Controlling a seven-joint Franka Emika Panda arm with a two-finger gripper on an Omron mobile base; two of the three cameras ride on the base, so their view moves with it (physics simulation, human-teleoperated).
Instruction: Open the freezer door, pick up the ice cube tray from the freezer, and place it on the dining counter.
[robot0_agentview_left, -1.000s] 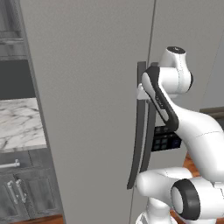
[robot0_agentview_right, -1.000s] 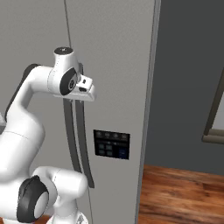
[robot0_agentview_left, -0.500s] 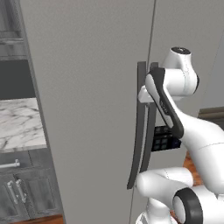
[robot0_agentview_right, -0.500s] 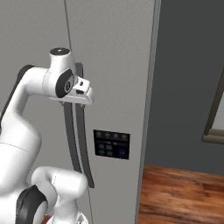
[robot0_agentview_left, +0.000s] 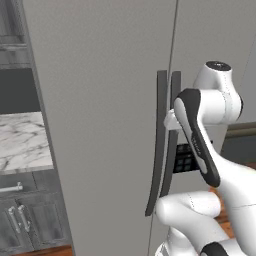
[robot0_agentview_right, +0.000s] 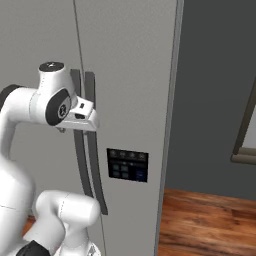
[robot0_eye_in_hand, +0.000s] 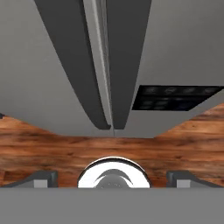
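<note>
Matte grey freezer door (robot0_agentview_left: 100, 125), dark grey handle (robot0_agentview_left: 157, 145), black button panel (robot0_agentview_right: 127, 165).

White Franka arm rises from the base, elbow bent, upper link climbing to a rounded wrist joint at about mid-height of the scene. Forearm carries a dark band along its side. Two-finger gripper (robot0_agentview_right: 86, 121) sits at the end of the wrist, pointing down. In the hand view the two dark finger tips (robot0_eye_in_hand: 40, 178) stand far apart, jaws spread wide, nothing between them.
</note>
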